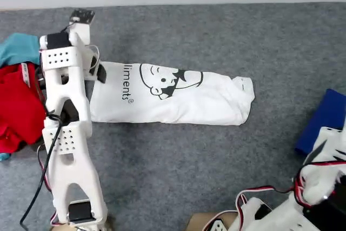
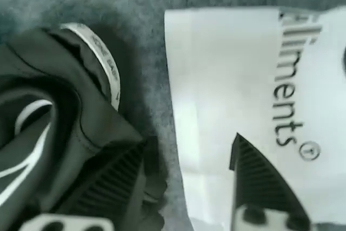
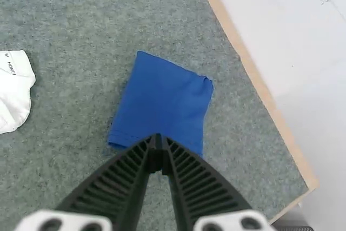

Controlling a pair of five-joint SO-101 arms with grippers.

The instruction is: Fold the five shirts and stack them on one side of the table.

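The left jaws stand apart over the left end of a long white folded shirt with black print. One ribbed black finger is above the white cloth. The other finger is just left of the shirt's edge, over the grey felt tabletop, and nothing is held between them. Beside that outer finger is a dark crumpled cloth with a white band, perhaps another garment, though the view is too close to be sure. In the high view the white left arm runs from the near edge toward the far side, and its wrist is at the shirt's left end. The white shirt lies as a narrow strip from left to right across the middle of the tabletop, its right end bunched a little.

The right jaws are pressed together and hold nothing. Their tips are over the edge, nearest the arm, of a small royal-blue folded shirt. This blue shirt lies flat by the right edge of the tabletop, well apart from the white shirt's right end. The right arm sits at the near right corner.

Left of the left arm, a crumpled red shirt is heaped at the left edge, with a teal shirt touching it on the far side
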